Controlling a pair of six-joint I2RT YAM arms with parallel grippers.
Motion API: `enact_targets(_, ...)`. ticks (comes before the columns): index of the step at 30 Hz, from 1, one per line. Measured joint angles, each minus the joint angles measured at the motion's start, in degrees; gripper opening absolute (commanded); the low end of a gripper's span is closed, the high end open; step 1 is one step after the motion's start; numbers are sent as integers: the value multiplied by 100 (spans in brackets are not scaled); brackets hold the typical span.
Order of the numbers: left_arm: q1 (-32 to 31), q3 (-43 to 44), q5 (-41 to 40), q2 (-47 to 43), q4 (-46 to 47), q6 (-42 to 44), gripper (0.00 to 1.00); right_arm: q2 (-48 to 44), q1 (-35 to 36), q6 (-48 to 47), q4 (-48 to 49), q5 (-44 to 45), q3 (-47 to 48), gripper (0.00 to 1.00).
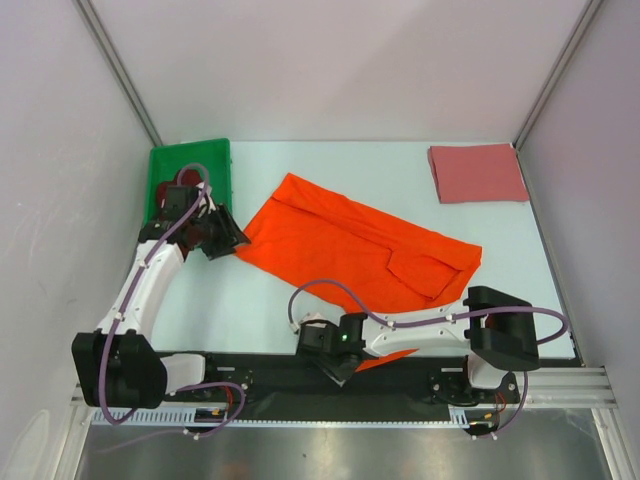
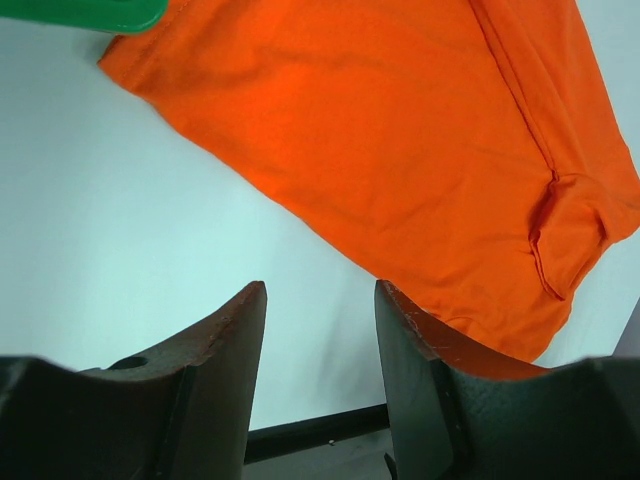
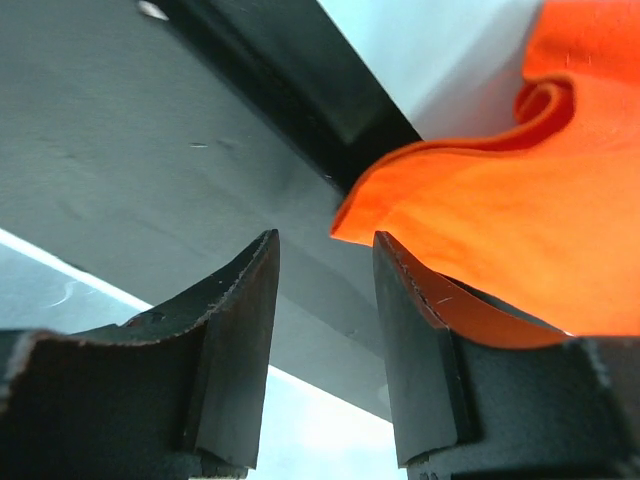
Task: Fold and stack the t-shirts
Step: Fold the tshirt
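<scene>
shirts 3 | orange shirt spread mid-table | pink shirt folded, far right | maroon shirt in bin | left gripper jaws parted, empty | right gripper jaws parted, orange corner beside

The right gripper fills the 6 o'clock part of the frame, its two dark fingers standing apart with nothing between them. The orange t-shirt spreads from 1 o'clock down to 4 o'clock, its edge curled in a fold near 2 o'clock, and its pointed corner hangs just above the gap, beside the tip of the finger at 5 o'clock. A black rail runs from 11 o'clock toward the centre, with a grey surface at 9 o'clock and the pale table at 12 o'clock.
</scene>
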Motion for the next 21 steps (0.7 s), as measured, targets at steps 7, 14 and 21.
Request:
enact_targets(7,90,-76,101,0,7,0,53,-4,-4,107,2,39,-232,45)
enact_targets(14,96,-76,133,0,48,0,53,-4,-15,136,179,20,-304,42)
enact_targets(21,96,-76,140,2,57,0,52,-20,-142,127,269,-28,-382,35)
